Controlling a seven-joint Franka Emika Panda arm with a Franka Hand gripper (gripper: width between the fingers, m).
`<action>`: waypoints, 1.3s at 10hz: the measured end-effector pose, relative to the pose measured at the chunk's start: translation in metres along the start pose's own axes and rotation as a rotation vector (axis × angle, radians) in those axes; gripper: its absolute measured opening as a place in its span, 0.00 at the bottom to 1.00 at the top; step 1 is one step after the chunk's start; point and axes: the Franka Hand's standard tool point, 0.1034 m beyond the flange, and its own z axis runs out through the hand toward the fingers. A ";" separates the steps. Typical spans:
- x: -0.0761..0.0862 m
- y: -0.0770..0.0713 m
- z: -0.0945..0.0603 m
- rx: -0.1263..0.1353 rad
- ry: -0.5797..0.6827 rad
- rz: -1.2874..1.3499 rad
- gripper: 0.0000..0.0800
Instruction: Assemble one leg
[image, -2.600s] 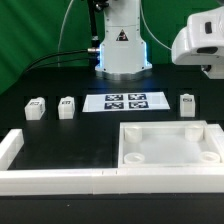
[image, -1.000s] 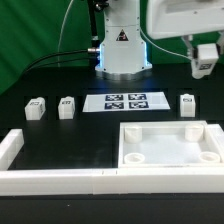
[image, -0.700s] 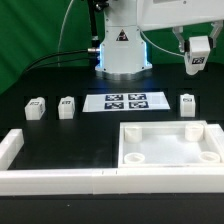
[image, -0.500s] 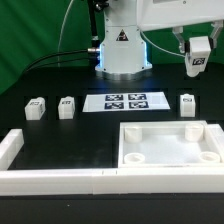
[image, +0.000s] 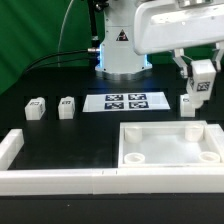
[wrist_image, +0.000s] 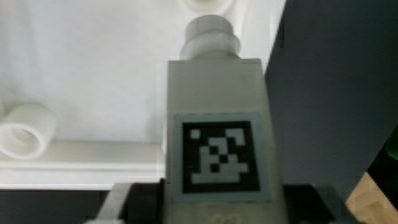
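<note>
My gripper (image: 203, 84) is shut on a leg (image: 204, 76), a small white block with a black-and-white tag. It holds the leg in the air at the exterior view's right, above the far right of the white tray (image: 170, 132). In the wrist view the held leg (wrist_image: 217, 110) stands between the jaws of my gripper (wrist_image: 217, 203), its narrower round end pointing at the tray (wrist_image: 89, 70) and a round corner socket (wrist_image: 22, 128). Another leg (image: 187, 105) stands on the table just below the held one. Two more legs (image: 36, 108) (image: 67, 107) stand at the left.
The marker board (image: 126, 101) lies flat in the middle of the black table. A long white L-shaped rail (image: 50, 178) runs along the front and left. The robot base (image: 121, 45) stands at the back.
The gripper has gone up a little with the leg in it. The arm's body has moved left across the top.
</note>
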 end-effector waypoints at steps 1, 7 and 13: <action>0.009 -0.001 0.005 0.004 0.002 -0.005 0.37; 0.026 -0.001 0.005 0.003 0.147 -0.006 0.37; 0.054 0.022 0.028 -0.021 0.240 -0.109 0.37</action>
